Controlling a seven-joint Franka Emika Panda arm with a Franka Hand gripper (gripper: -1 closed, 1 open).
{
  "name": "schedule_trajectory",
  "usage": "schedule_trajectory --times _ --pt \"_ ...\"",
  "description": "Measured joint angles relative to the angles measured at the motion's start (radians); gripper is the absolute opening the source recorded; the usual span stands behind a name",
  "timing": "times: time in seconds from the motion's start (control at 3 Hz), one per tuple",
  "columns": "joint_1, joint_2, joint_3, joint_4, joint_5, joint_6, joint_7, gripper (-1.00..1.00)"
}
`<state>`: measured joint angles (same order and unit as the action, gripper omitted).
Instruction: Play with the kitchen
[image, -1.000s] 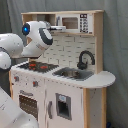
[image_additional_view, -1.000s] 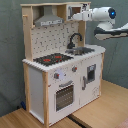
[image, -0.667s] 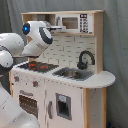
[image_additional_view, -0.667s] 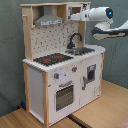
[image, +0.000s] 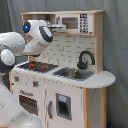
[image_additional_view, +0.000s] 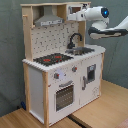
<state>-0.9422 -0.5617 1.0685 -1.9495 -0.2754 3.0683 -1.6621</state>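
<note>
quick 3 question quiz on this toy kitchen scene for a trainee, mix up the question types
1. True or false: the robot arm is reaching toward the upper shelf of the kitchen, near the microwave.
2. Multiple choice: in the second exterior view, the black faucet stands where relative to the red-ringed hob? A) to the second exterior view's right of it B) to the second exterior view's left of it C) below it, on the oven door
3. Fill in: the oven door sits directly below the ____.

Key: 1 true; 2 A; 3 hob
</note>
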Motion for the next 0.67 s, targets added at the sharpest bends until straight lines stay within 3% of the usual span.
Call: schedule_trajectory --times 0.33,0.67 --pt "-0.067 0.008 0.067 0.039 0.000 -0.003 0.000 1.00" --pt "-0.070 0.008 0.070 0.043 0.000 -0.003 0.000 1.00"
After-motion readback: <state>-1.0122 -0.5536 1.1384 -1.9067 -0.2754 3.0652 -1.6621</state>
